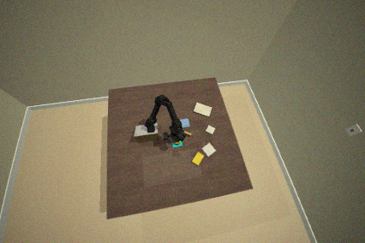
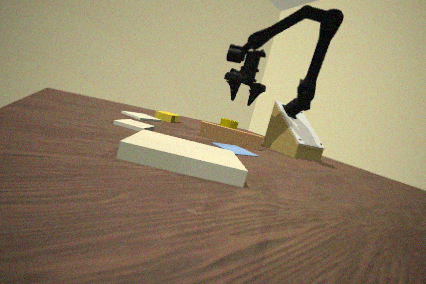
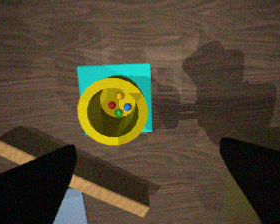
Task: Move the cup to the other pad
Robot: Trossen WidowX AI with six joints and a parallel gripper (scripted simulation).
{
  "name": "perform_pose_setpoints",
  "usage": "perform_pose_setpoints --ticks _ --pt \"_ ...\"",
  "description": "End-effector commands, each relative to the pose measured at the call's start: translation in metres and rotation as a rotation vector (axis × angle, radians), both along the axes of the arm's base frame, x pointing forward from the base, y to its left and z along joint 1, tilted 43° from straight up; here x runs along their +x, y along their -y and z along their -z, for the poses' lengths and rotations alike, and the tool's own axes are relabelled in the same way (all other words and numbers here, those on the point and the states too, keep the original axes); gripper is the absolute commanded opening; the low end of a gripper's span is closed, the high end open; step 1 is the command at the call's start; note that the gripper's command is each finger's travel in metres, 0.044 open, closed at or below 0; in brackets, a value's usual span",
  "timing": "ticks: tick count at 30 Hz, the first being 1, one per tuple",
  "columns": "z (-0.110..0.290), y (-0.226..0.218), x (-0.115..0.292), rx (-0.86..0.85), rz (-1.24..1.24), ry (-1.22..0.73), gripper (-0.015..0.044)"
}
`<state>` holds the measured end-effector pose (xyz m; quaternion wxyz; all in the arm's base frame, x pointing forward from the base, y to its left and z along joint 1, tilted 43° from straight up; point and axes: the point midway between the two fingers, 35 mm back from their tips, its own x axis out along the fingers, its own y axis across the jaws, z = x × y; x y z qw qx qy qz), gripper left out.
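Observation:
The yellow cup (image 3: pixel 114 111) (image 2: pixel 229 123) (image 1: pixel 176 144) stands upright on the cyan pad (image 3: pixel 141 72) (image 1: pixel 180 145). Several coloured marbles (image 3: pixel 119 104) lie in its bottom. My gripper (image 3: pixel 148 148) (image 2: pixel 243 99) is open and empty. It hangs well above the cup, with its two dark fingers apart at the lower corners of the wrist view and touching nothing. The blue pad (image 3: pixel 71 210) (image 2: pixel 235 149) (image 1: pixel 185 122) lies flat nearby, across a tan wooden bar (image 2: pixel 232 135) from the cup.
A large cream block (image 2: pixel 182 156) (image 1: pixel 202 109), two smaller cream pieces (image 1: pixel 210 129) (image 1: pixel 209 149) and a yellow block (image 1: pixel 197 158) (image 2: pixel 167 116) lie on the brown table. The arm's wedge-shaped base (image 2: pixel 295 134) (image 1: pixel 146 130) stands beside the pads.

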<state>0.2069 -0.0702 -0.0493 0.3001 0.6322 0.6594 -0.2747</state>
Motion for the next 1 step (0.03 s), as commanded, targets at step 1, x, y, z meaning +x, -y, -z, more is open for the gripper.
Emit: perform_pose_setpoints --ticks 1 --pt "0.0004 -0.0001 -0.0002 0.001 0.002 -0.001 0.044"
